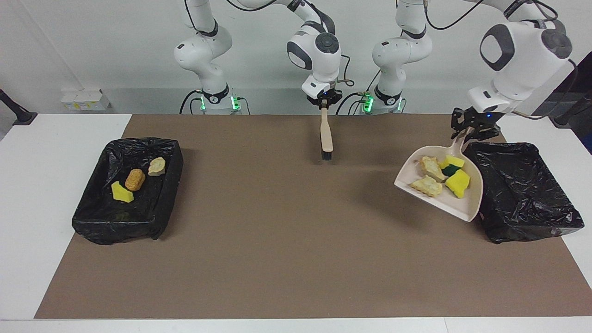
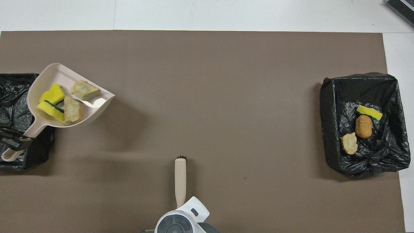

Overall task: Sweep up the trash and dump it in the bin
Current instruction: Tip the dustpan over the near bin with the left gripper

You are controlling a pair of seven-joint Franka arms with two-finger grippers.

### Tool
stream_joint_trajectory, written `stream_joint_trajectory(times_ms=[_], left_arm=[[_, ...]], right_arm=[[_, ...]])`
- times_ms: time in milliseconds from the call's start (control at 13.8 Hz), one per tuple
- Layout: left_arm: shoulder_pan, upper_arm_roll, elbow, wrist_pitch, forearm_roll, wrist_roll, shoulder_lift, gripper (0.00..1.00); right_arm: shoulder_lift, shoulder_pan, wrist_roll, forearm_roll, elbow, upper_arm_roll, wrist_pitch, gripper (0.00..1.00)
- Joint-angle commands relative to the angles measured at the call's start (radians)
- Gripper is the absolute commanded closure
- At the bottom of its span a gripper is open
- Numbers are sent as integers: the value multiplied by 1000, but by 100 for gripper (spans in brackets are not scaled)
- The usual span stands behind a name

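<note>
A wide matte brown sheet (image 1: pixel 296 259) lies flat over the white table (image 1: pixel 55 129), leaving bare white strips along both short ends and the long edge farthest from the robots. At each of the two corners nearest the robots a slanted black post (image 1: pixel 16 111) (image 1: pixel 571 111) meets the tabletop. Just off the edge near the right arm's end sits a small white box (image 1: pixel 83 99) (its labels are unreadable).

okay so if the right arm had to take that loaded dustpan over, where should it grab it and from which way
Probably by the handle, the narrow stub running from the dustpan toward the robots. The left gripper already clamps it, so little is free. Come from above, jaws across the handle. The pan's walls are wide, and four trash pieces fill the scoop.
</note>
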Motion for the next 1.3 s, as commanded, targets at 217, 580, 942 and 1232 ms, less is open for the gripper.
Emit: stream_joint_trajectory(times_ms=[217,580,942,1232], left_arm=[[217,25,99,15,1,201,36,100],[314,75,171,128,203,489,110,100],[314,98,283,268,465,762,231,100],[210,88,257,299,686,772,237,100]], right_arm=[[4,-25,-104,21,-15,-2,4,100],[6,-45,-176,98,-17,-2,0,100],[18,-76,-177,119,-11,-2,-27,62],[61,-114,-167,118,49,-5,-30,46]])
